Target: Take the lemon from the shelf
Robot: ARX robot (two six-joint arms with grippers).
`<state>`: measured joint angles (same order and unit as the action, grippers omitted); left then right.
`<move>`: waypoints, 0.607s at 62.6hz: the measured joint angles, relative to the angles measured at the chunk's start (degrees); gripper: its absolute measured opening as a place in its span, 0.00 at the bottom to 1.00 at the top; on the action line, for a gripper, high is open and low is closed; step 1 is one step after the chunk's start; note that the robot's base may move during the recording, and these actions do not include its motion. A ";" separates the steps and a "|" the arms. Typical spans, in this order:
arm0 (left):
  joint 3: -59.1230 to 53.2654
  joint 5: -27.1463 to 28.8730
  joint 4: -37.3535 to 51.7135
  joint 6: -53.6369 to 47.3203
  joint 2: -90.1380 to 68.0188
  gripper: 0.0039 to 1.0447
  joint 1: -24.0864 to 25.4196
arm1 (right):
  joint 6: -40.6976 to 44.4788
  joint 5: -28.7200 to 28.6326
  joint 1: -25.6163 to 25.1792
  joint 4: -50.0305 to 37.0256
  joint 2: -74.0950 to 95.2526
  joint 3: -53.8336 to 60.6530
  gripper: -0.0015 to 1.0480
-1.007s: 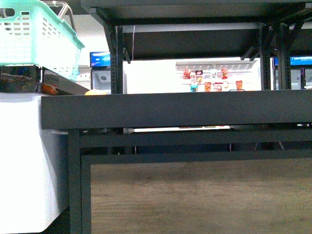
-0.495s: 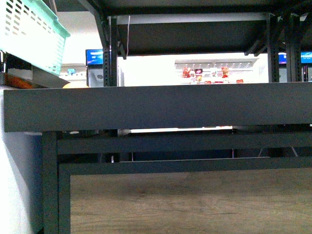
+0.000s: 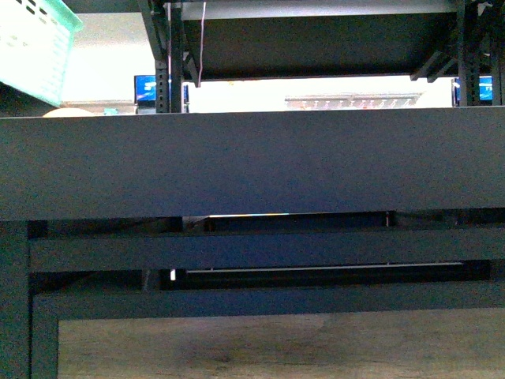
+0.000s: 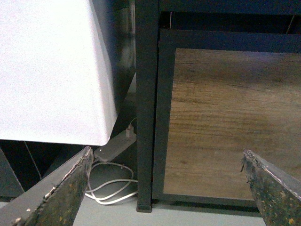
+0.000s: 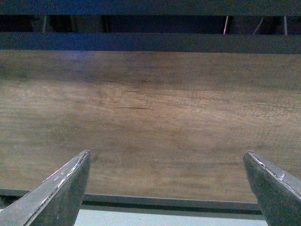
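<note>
Notably, left gripper [image 4: 169,188] and right gripper [image 5: 167,188] hung spread, empty, below shelf [image 3: 252,162] lip; lemon unseen toward 12 o'clock; blind rise risked striking lip.

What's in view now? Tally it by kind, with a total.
Grippers: 2, the left gripper and the right gripper, both open
Green basket: 1
Black shelf: 1
Wood panel: 1
Power strip: 1
White cable: 1
Pale rounded top behind the shelf lip: 1, too hidden to name
Total: 8
</note>
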<state>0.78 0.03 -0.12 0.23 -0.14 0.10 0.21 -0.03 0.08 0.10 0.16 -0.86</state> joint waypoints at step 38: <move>0.00 0.00 0.00 0.02 0.00 0.92 0.00 | 0.02 0.02 0.00 0.00 0.07 0.00 0.93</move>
<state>0.78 0.03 -0.12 0.25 -0.14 0.10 0.23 -0.01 0.08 0.10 0.23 -0.86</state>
